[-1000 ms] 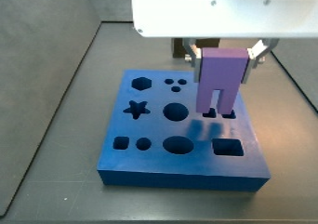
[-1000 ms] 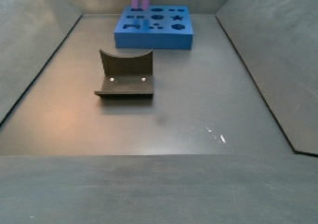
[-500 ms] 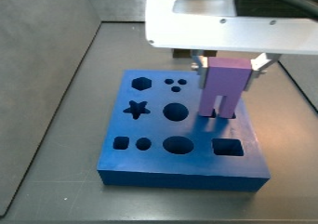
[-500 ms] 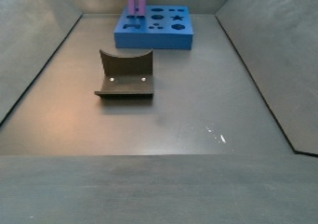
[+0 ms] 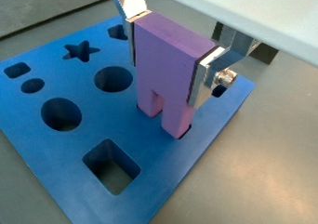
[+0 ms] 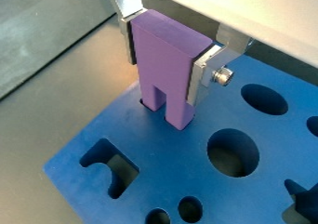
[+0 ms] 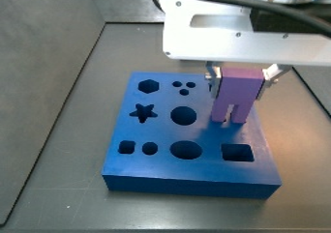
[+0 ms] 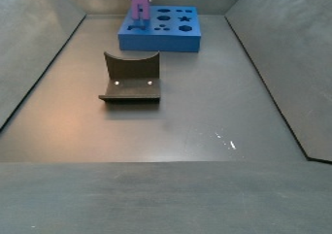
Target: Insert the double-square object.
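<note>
Surface (image 8: 195, 180) first: it is a dark grey floor with raised walls, and everything you need sits toward its far end in a side view, where the blue board (image 7: 155, 174) lies flat so that its cut-outs face straight up for a vertical entry. Take that board as your landmark. The fixture (image 8: 131, 79) stands well apart from the board on the open floor, playing no part in this step as far as I can judge. Above the board's edge, on the side away from the star-shaped hole (image 7: 143, 112), the gripper (image 5: 170, 53) is clamped on the double-square object (image 5: 166, 70), its silver fingers (image 5: 207, 73) pressing the flat upper body from opposite faces; that leaves the two prongs free below the grip, which is why you are holding it near its top. The object hangs upright with the prongs (image 6: 178, 112) pointing down at the board, and in both wrist views their tips look to be at or just touching the board's top face; whether they have begun to enter a socket I cannot tell, since the object hides whatever opening lies beneath it. Nearby, the square hole (image 5: 112, 164) and the round holes (image 5: 112, 78) stand empty beside the prongs.
</note>
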